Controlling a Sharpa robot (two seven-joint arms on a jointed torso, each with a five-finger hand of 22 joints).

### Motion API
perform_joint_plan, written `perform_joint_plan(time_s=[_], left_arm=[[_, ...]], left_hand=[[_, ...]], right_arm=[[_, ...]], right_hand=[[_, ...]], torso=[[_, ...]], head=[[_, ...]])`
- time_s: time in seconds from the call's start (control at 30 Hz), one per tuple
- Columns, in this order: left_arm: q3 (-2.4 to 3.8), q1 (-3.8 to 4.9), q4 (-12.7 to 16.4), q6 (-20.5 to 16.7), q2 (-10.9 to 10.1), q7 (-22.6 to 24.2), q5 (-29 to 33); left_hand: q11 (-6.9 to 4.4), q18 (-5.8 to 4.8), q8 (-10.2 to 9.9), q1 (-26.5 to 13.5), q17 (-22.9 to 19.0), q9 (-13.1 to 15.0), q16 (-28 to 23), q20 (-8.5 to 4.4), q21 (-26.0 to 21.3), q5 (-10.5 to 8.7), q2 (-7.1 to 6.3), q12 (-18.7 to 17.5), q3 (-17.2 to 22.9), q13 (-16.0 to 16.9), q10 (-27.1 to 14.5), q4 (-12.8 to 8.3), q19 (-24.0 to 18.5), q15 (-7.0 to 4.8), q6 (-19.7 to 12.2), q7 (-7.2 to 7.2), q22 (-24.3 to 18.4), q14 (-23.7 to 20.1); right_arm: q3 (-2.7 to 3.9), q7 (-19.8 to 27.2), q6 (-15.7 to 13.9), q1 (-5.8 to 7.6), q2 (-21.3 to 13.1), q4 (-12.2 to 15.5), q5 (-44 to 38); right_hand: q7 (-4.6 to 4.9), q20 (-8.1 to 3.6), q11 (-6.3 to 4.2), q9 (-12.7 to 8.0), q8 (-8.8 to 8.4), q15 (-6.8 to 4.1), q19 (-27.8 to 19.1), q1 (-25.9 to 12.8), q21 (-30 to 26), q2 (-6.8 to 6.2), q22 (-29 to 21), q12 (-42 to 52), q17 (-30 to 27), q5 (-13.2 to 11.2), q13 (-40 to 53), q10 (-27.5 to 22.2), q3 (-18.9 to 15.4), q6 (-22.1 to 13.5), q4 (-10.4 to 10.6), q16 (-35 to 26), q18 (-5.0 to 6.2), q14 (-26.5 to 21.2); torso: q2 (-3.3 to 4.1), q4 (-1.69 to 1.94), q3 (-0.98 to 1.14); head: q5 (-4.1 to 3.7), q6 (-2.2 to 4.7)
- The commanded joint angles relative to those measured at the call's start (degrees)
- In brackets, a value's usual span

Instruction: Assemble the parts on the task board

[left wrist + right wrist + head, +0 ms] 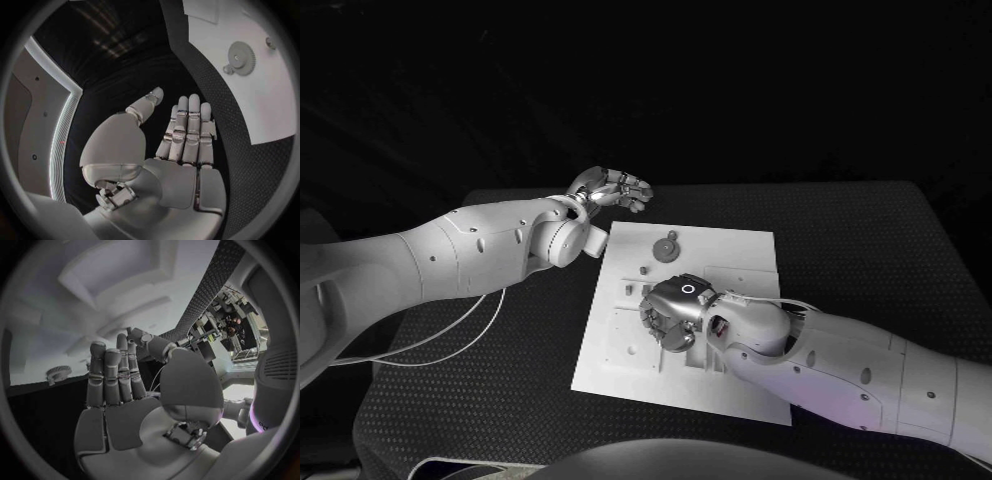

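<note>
The white task board (pixel 733 252) lies in the middle of the table. A grey gear (pixel 669 246) lies flat near its far edge, with a smaller gear (pixel 229 70) beside the large gear (pixel 242 57). My left hand (pixel 607 188) hovers past the board's far left corner, over the mat; its fingers (pixel 187 127) are loosely curled and it holds nothing. My right hand (pixel 674 312) is over the board's middle, palm toward the board (pixel 44 335). Its fingers (pixel 112 375) are curled, with the thumb closed toward them, most likely on a small part. The gear (pixel 58 372) shows beyond them.
The board has several moulded recesses and posts (pixel 646 268) around my right hand. A black textured mat (pixel 862 240) surrounds the board. A white cable (pixel 466 330) hangs under my left arm.
</note>
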Motion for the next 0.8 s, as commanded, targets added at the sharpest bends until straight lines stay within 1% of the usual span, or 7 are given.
perform_joint_plan(time_s=[0.03, 0.17, 0.3, 0.53, 0.63, 0.7, 0.8], left_arm=[[0.06, 0.12, 0.2, 0.5, 0.1, 0.4, 0.3], [0.06, 0.17, 0.2, 0.5, 0.1, 0.3, 0.3], [0.06, 0.21, 0.2, 0.5, 0.1, 0.3, 0.3], [0.06, 0.29, 0.2, 0.6, 0.1, 0.3, 0.3], [0.06, 0.33, 0.3, 0.7, 0.0, 0.2, 0.3], [0.05, 0.36, 0.3, 0.7, 0.0, 0.1, 0.3], [0.05, 0.37, 0.4, 0.7, -0.1, 0.1, 0.3]], left_hand=[[-0.08, 0.56, -0.1, -0.2, 0.1, -0.1, -0.2, 0.38, -0.4, 0.01, 0.50, 0.2, -0.2, -0.1, -0.5, 0.0, -0.1, 0.41, -0.4, 0.09, 0.1, 0.0], [-0.07, 0.56, -0.1, -0.2, 0.1, -0.1, -0.3, 0.39, -0.4, 0.01, 0.50, 0.2, -0.2, -0.1, -0.5, 0.0, -0.1, 0.42, -0.4, 0.10, 0.1, 0.0], [-0.07, 0.56, -0.1, -0.2, 0.2, -0.1, -0.3, 0.39, -0.5, 0.00, 0.48, 0.2, -0.2, -0.1, -0.5, 0.0, -0.1, 0.42, -0.5, 0.13, 0.1, 0.0], [-0.06, 0.56, -0.1, -0.2, 0.2, -0.1, -0.3, 0.40, -0.5, 0.00, 0.47, 0.2, -0.2, -0.1, -0.5, 0.0, -0.1, 0.43, -0.5, 0.14, 0.1, 0.0], [-0.06, 0.56, -0.1, -0.2, 0.2, -0.1, -0.4, 0.40, -0.5, -0.01, 0.47, 0.2, -0.2, -0.1, -0.5, 0.0, -0.1, 0.43, -0.5, 0.14, 0.1, 0.0], [-0.06, 0.55, -0.2, -0.2, 0.2, -0.1, -0.4, 0.41, -0.5, -0.01, 0.45, 0.2, -0.3, -0.1, -0.5, 0.1, -0.1, 0.44, -0.6, 0.15, 0.1, 0.0], [-0.04, 0.55, -0.2, -0.3, 0.3, -0.1, -0.4, 0.42, -0.5, -0.03, 0.42, 0.2, -0.3, -0.1, -0.5, 0.1, -0.1, 0.45, -0.6, 0.17, 0.1, -0.1]], right_arm=[[-0.05, -0.4, 2.5, -0.08, 0.2, 0.1, -1.3], [-0.08, -0.9, 3.6, -0.08, 0.4, 0.1, -2.1], [-0.15, -1.4, 4.0, -0.09, 0.7, 0.0, -2.9], [-0.23, -2.0, 4.3, -0.09, 1.2, -0.1, -3.4], [-0.24, -2.6, 5.0, -0.09, 1.2, -0.2, -3.4], [-0.25, -2.3, 4.7, -0.08, 1.1, -0.4, -2.9], [-0.26, -2.0, 4.4, -0.07, 1.0, -0.5, -2.1]], right_hand=[[-0.05, -0.39, -0.07, 0.1, 0.11, -0.48, 0.1, 0.0, 0.3, 0.71, 1.1, -0.2, 0.0, 0.2, 0.0, 0.4, 0.0, 0.5, -0.4, -0.3, 0.87, 0.1], [-0.04, -0.39, -0.06, 0.1, 0.08, -0.47, 0.1, 0.0, 0.3, 0.75, 1.1, -0.3, 0.0, 0.2, 0.0, 0.4, 0.0, 0.5, -0.5, -0.4, 0.87, 0.0], [-0.03, -0.38, -0.04, 0.1, 0.05, -0.45, 0.0, -0.1, 0.3, 0.81, 1.1, -0.3, 0.0, 0.2, 0.0, 0.4, 0.0, 0.5, -0.6, -0.4, 0.87, 0.0], [-0.01, -0.36, -0.02, 0.1, 0.02, -0.43, 0.0, -0.1, 0.3, 0.83, 1.1, -0.4, 0.0, 0.2, 0.1, 0.4, -0.1, 0.4, -0.6, -0.4, 0.87, 0.0], [0.05, -0.28, 0.05, 0.2, -0.09, -0.36, -0.1, -0.4, 0.3, 0.77, 1.1, -0.6, 0.1, 0.6, 0.1, 0.2, -0.2, 0.3, -0.6, -0.5, 0.87, -0.2], [0.12, -0.20, 0.14, 0.2, -0.25, -0.28, -0.3, -0.6, 0.2, 0.71, 1.1, -0.8, 0.1, 1.0, 0.0, 0.1, -0.3, 0.1, -0.5, -0.6, 0.87, -0.3], [0.63, 0.04, 0.64, 0.1, -1.06, 0.18, -0.9, -1.1, 0.1, 0.34, 1.1, -1.7, -0.1, 2.0, -0.2, -1.1, -0.7, -1.1, -0.4, -0.9, 0.87, -0.8]], torso=[[0.01, 0.02, -0.05], [0.03, 0.04, -0.06], [0.01, 0.04, -0.04], [0.02, 0.01, -0.07], [0.00, 0.03, -0.07], [0.01, -0.01, -0.10], [-0.01, -0.02, -0.09]], head=[[-0.06, -0.08], [-0.02, -0.15], [-0.02, -0.18], [-0.07, -0.16], [-0.12, -0.14], [-0.13, -0.17], [-0.10, -0.22]])
